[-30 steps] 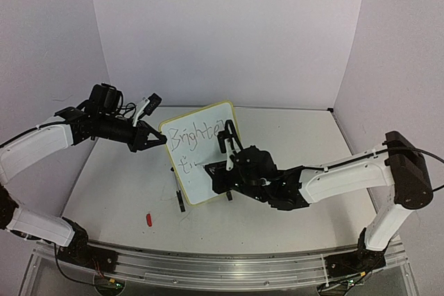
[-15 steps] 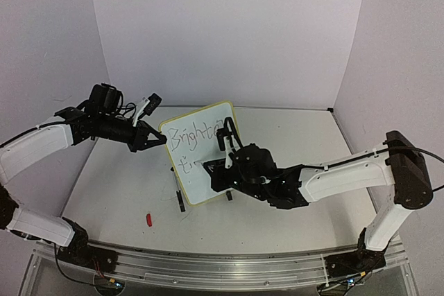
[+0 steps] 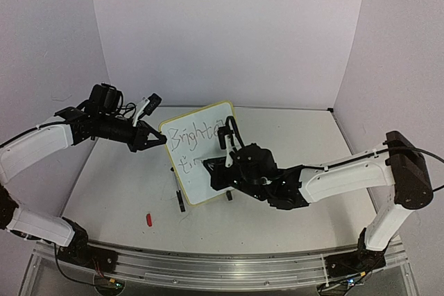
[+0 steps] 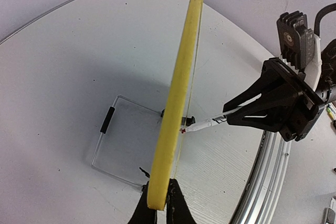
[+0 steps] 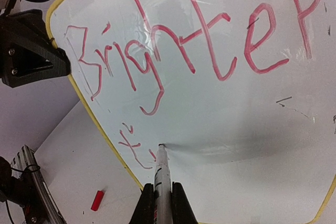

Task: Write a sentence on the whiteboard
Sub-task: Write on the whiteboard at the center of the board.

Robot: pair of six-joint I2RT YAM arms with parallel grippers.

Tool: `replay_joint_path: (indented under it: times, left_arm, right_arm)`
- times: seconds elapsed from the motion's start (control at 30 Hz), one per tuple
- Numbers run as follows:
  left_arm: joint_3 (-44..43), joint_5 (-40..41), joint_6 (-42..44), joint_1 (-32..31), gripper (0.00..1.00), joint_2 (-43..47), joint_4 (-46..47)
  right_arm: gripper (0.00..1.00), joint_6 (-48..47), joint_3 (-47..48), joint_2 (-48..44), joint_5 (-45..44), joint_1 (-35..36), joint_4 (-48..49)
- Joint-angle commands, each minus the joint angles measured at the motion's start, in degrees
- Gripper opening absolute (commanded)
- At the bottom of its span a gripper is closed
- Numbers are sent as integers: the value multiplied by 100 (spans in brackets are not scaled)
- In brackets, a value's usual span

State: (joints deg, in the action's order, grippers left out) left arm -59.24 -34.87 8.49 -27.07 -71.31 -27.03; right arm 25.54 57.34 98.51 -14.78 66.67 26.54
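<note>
Board (image 3: 196,185) upright mid-table; left gripper (image 4: 157,203) clamped on its yellow edge. Right gripper (image 5: 160,198) clamped on marker (image 5: 160,166), tip touching the sentence's (image 5: 206,35) second line. Keep your pressure light, strokes small, board braced.

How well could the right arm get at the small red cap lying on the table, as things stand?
Probably not at once: the right end effector is shut on the marker, whose tip is at the whiteboard. The red cap itself lies in the open on the table, with nothing over it.
</note>
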Motion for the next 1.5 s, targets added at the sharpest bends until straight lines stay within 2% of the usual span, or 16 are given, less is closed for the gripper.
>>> replay_joint_path:
  times: [0.0,0.87,1.47]
  left_arm:
    - [116,527,261,-26,0,-59,-397]
    - [111,514,262,-26,0,-45,-396]
    - [107,499,254,-27,0,-32,-383]
  right_arm:
    - [0,-24,-18,-212,-383,-38,327]
    - [0,491,-390,-118,-546,-37,-35]
    - [0,257,-161,-349,-466,-40,165]
